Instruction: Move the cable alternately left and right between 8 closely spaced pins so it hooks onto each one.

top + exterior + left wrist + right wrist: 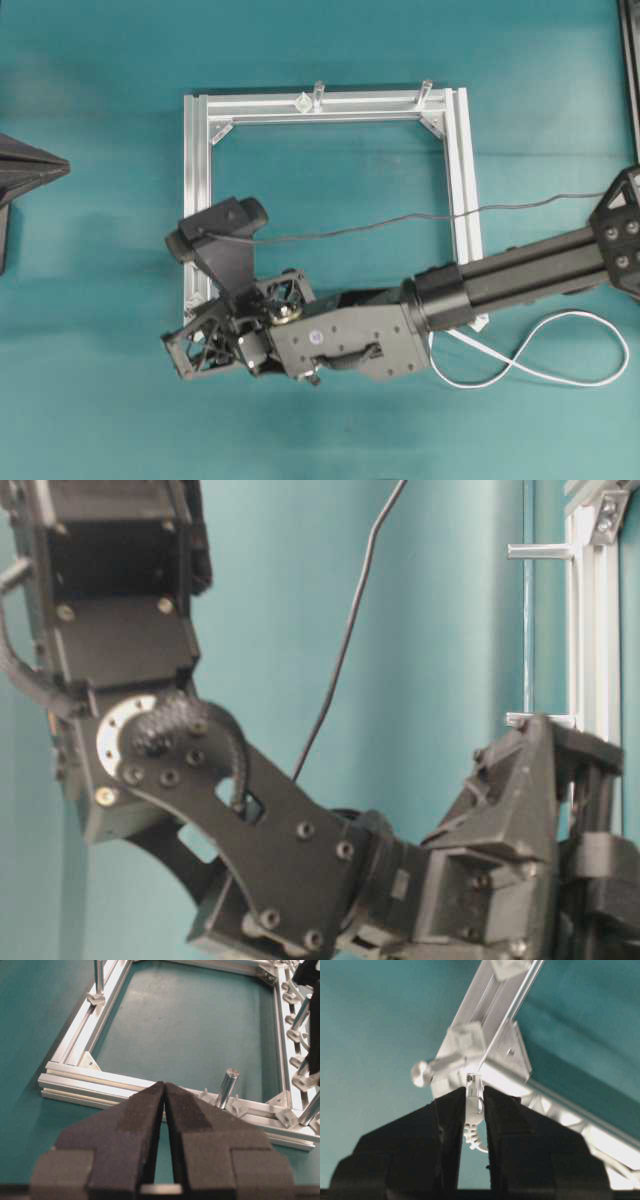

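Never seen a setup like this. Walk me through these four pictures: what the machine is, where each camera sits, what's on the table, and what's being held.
It is a two-armed robot. The overhead view looks straight down on a teal table bearing a square aluminium frame with small pins and taller metal posts. The table-level view shows the right arm close up. The other two cameras ride on the wrists. The left gripper is shut and empty, away from the work. The right gripper is pinching the clear plug of the white cable at a frame corner.
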`<state>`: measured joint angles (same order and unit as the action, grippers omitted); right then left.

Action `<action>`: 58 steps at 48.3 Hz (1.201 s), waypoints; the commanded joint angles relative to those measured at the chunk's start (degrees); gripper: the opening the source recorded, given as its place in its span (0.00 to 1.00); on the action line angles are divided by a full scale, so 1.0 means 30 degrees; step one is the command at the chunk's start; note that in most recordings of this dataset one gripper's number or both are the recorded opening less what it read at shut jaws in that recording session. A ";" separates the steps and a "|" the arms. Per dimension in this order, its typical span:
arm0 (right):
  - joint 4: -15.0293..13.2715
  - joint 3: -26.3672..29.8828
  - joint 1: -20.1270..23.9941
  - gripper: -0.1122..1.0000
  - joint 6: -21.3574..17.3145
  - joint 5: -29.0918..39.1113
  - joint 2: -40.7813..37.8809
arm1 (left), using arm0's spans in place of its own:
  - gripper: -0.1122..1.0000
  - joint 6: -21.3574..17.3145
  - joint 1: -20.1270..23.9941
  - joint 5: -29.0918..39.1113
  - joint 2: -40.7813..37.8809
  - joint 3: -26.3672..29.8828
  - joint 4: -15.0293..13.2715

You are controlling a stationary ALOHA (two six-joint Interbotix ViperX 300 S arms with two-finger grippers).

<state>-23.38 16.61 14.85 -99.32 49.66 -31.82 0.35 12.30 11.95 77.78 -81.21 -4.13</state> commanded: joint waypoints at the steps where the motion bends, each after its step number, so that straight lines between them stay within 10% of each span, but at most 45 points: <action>1: 0.0000 0.0527 0.0439 0.23 -0.0176 -0.0029 0.0469 | 0.18 0.0059 0.0000 -0.0176 -0.0176 0.0205 0.0029; 25: -0.0029 0.0615 0.1523 0.23 -0.2109 -0.0059 0.0322 | 0.18 0.0088 0.0000 -0.0146 -0.0146 0.0234 0.0029; 58: -0.0996 0.2725 0.0937 0.23 -0.1523 -0.0674 -0.0850 | 0.18 0.0234 -0.0029 -0.0059 -0.0176 0.0293 0.0029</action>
<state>-25.93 22.06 18.02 -104.50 48.60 -35.24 0.53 12.30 11.95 77.78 -81.21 -4.22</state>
